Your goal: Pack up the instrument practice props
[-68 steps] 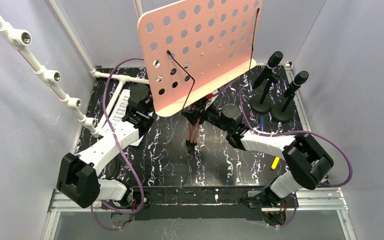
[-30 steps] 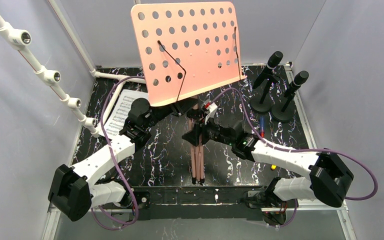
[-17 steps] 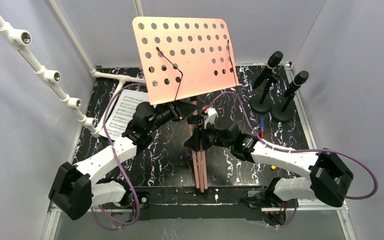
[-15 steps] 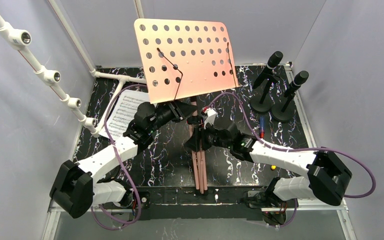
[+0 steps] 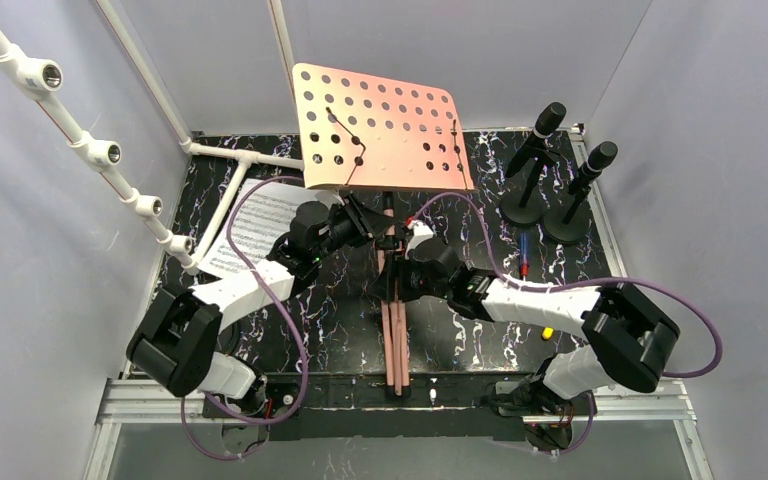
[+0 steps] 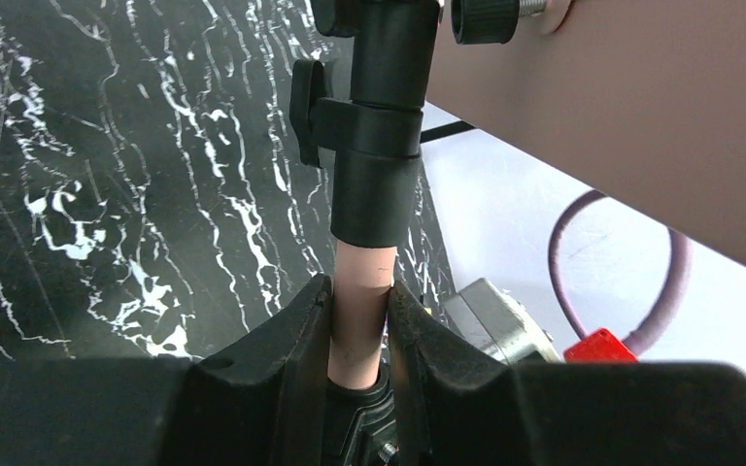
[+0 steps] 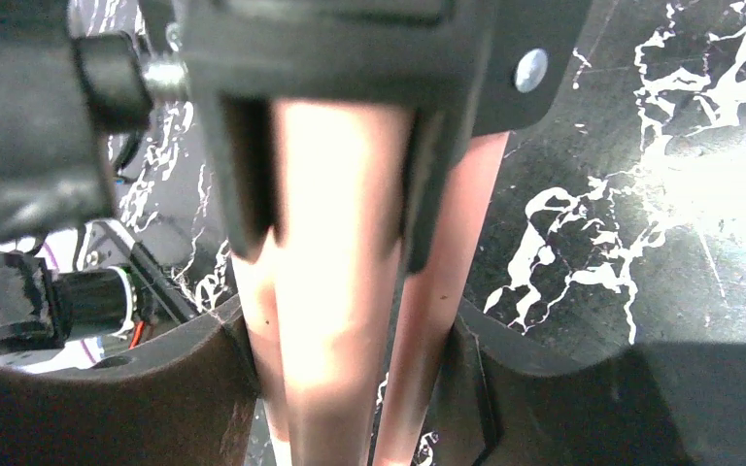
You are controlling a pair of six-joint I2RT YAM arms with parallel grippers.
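While the salmon-pink music desk (image 5: 380, 125) stands tilted over the middle of the worktop (image 5: 330, 315), leaning toward 12 o'clock, the left pincer (image 6: 359, 306) is clamped on its pink post (image 6: 361, 277) just below the black collar (image 6: 374, 126). The right pincer (image 7: 355, 388) is closed around the folded tripod legs (image 7: 335, 320) (these run toward 6 o'clock in the top view). White sheet-music pages (image 5: 255, 225) lie flat at 10 o'clock. Two microphones (image 5: 535, 150) stand on round bases at 2 o'clock, well apart from both arms.
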